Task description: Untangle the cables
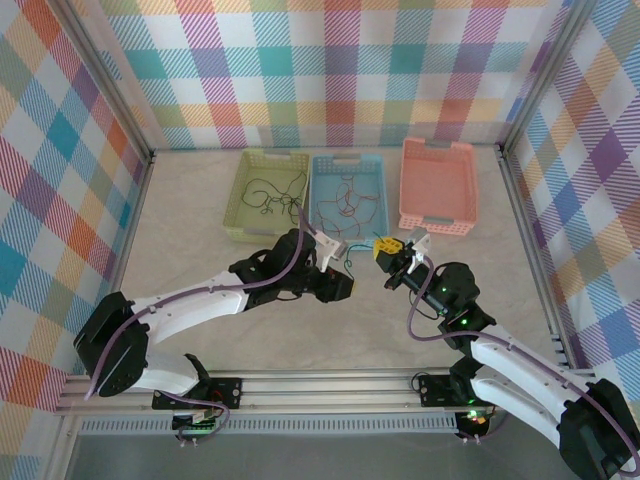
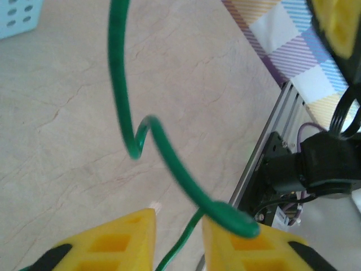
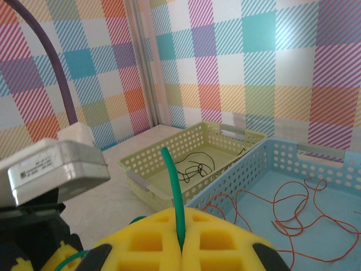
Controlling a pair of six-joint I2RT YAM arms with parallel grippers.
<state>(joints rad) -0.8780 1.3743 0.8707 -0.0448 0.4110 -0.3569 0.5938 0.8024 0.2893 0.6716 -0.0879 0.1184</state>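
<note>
A green cable (image 1: 357, 261) hangs between my two grippers above the table. My right gripper (image 3: 181, 217) is shut on it, and a short end sticks up from its closed yellow pads. In the left wrist view the green cable (image 2: 169, 164) curls down between the yellow fingers (image 2: 118, 240) of my left gripper (image 2: 179, 217) and drapes over the right one. The jaws stand narrowly apart, wider than the cable. A black cable (image 1: 268, 195) lies in the green basket (image 1: 240, 205). An orange-red cable (image 1: 345, 205) lies in the blue basket (image 1: 318, 190).
A pink basket (image 1: 437, 185) stands at the back right, beside the blue one. The three baskets line the far side of the table. Checkered walls close in the left, right and back. The right arm's base (image 2: 316, 169) and the frame rail sit at the near edge.
</note>
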